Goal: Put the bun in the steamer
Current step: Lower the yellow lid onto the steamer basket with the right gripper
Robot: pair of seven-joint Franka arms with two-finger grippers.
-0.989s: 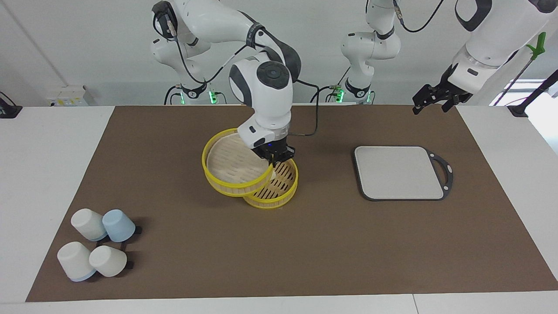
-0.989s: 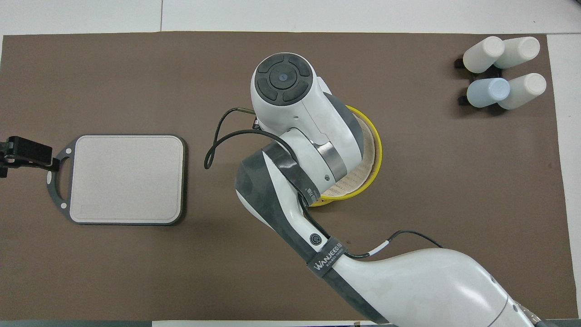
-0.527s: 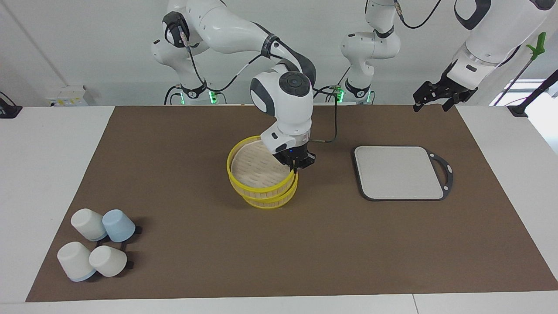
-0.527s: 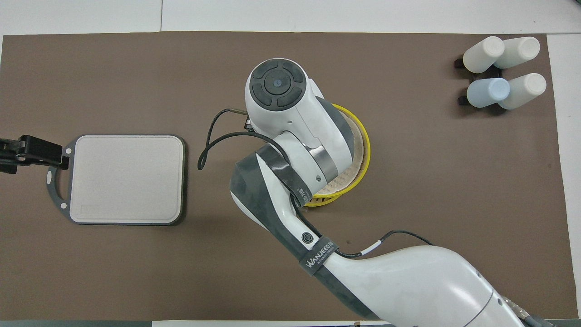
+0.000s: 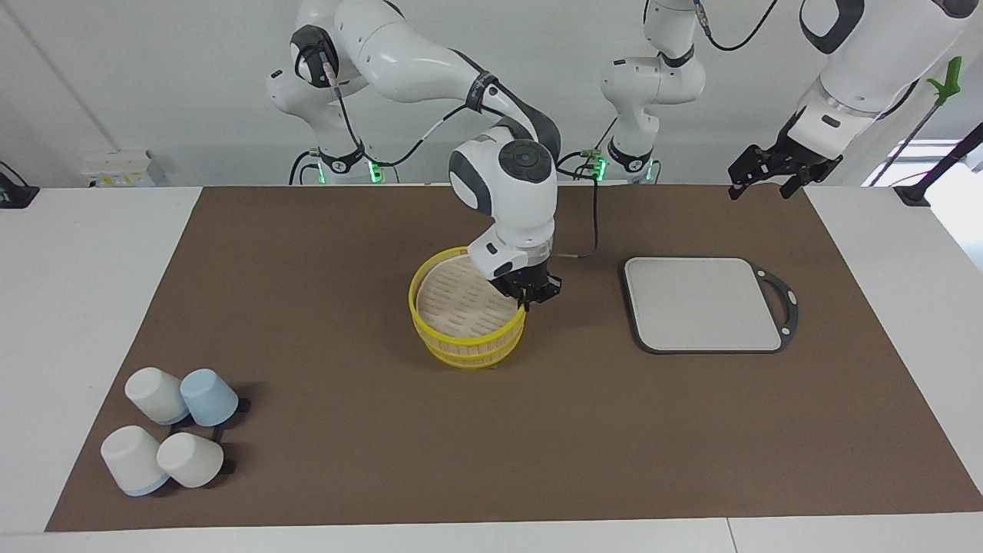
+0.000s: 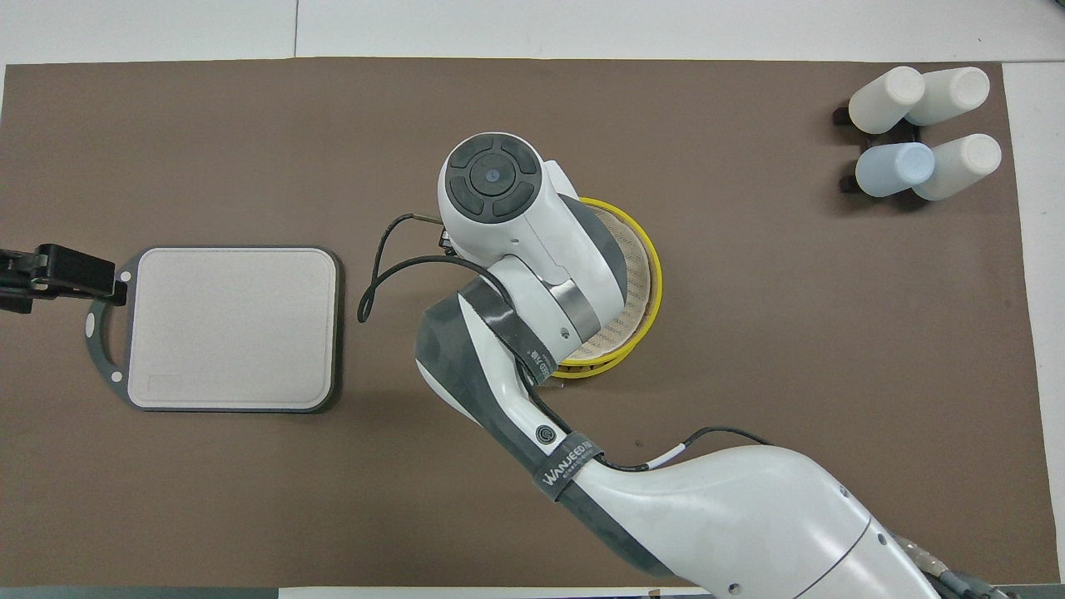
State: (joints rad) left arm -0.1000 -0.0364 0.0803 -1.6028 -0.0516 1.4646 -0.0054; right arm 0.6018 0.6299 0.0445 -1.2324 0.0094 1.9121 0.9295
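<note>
Seating the steamer's top tier (image 5: pixel 461 301) squarely on the steamer's base (image 5: pixel 470 352) is the step in hand: the right gripper (image 5: pixel 527 298), clamped on that tier's yellow rim, should lower it level until the rims align, then release. The bun is hidden, presumably inside. The left gripper (image 5: pixel 762 175) waits with fingers spread above the table edge near the grey board (image 5: pixel 703 303).
</note>
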